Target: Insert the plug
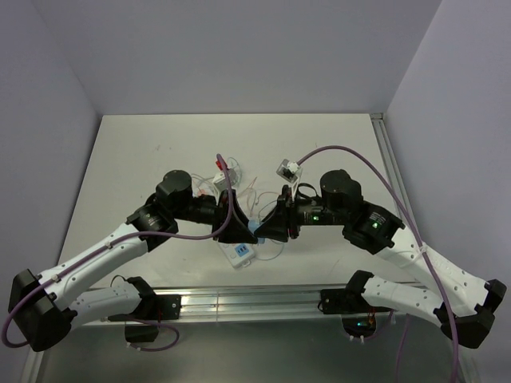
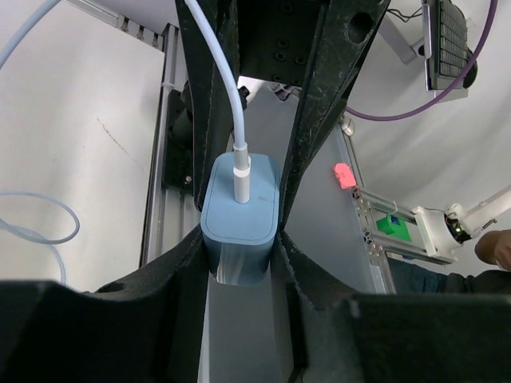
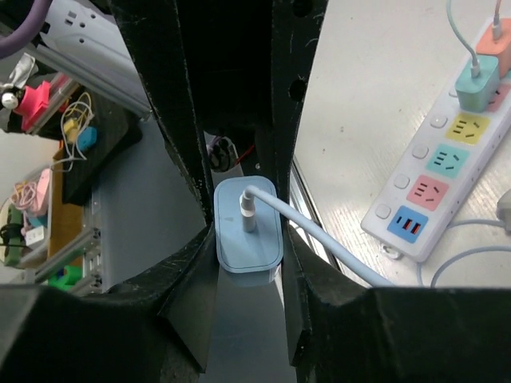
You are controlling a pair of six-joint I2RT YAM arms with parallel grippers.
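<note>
A light-blue plug with a white cable is held above the table between both grippers. My left gripper is shut on its lower body in the left wrist view, where the plug faces me cable-end first. My right gripper grips the same plug from the opposite side, its own tips against the plug's flanks. The white power strip with coloured sockets lies on the table, its end showing just below the grippers.
A teal plug and an orange plug sit in the strip's far sockets. Thin loose cables lie behind the grippers. An aluminium rail runs along the near table edge.
</note>
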